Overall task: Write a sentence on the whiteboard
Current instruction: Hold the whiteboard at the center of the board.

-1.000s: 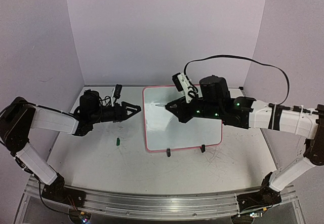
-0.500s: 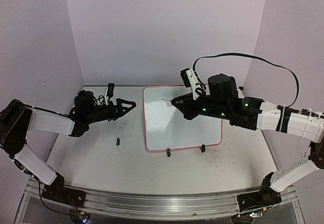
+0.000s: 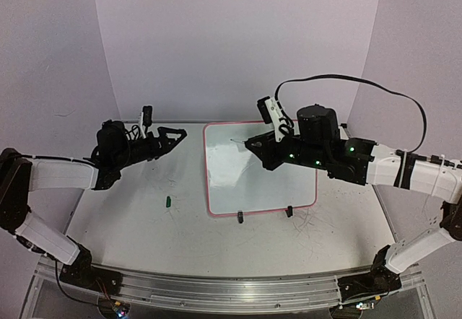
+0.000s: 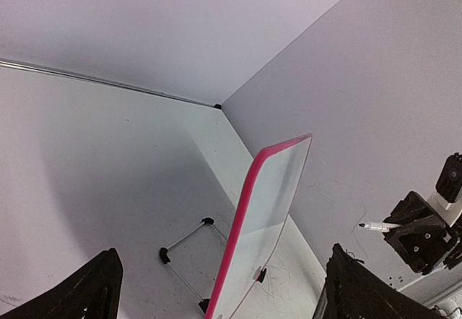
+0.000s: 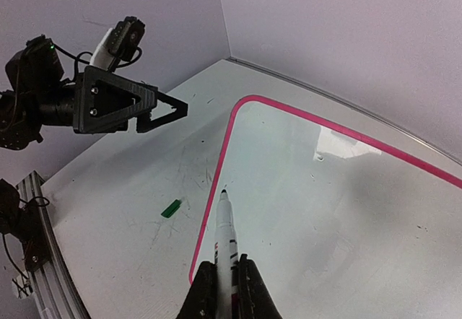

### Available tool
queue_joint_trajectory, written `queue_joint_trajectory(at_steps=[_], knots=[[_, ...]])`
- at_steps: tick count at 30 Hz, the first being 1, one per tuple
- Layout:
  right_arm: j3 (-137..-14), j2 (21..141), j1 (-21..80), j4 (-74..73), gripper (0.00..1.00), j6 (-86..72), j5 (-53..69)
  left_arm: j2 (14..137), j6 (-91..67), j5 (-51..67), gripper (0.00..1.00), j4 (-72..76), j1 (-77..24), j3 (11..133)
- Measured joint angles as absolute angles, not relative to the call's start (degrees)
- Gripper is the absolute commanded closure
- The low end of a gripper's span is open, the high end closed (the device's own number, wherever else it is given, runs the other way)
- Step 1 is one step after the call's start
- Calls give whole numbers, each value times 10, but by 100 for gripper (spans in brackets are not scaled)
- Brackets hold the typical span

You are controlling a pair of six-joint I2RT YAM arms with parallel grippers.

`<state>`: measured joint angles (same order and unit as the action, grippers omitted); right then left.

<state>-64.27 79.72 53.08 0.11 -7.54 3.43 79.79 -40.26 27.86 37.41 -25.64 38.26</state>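
The whiteboard [image 3: 271, 182] with its pink-red frame stands tilted at the table's middle; it also appears in the left wrist view [image 4: 271, 203] and the right wrist view [image 5: 346, 211]. No sentence shows on its white face. My right gripper [image 3: 253, 146] [image 5: 225, 268] is shut on a white marker [image 5: 227, 229], whose dark tip hovers over the board's upper left corner, well off the surface. My left gripper [image 3: 177, 134] [image 4: 224, 254] hangs open and empty, left of the board and apart from it.
A small green marker cap [image 3: 167, 202] [image 5: 171, 208] lies on the scratched tabletop left of the board. Two black clips [image 3: 240, 218] hold the board's lower edge, and its wire stand [image 4: 184, 243] juts out behind. Purple walls close the table on three sides.
My left gripper has drawn back to the left and up, away from the board's edge. The right gripper has lifted the marker tip off the board and shifted slightly right.
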Motion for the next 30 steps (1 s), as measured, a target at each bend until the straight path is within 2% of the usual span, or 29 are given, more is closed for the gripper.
queue_joint_trajectory(at_steps=[9, 19, 24, 27, 30], knots=[[-643, 797, 531, 4, 100, -78, 44, 921, -405, 369, 3, 356, -254, 444], [-643, 798, 531, 11, 100, -81, 63, 964, -389, 439, 9, 356, -254, 468], [-649, 816, 531, 17, 100, -84, 75, 968, -383, 460, 20, 359, -254, 471], [-653, 832, 531, 21, 100, -84, 81, 969, -378, 470, 30, 362, -254, 474], [-655, 844, 532, 22, 100, -84, 83, 971, -373, 479, 34, 368, -254, 477]])
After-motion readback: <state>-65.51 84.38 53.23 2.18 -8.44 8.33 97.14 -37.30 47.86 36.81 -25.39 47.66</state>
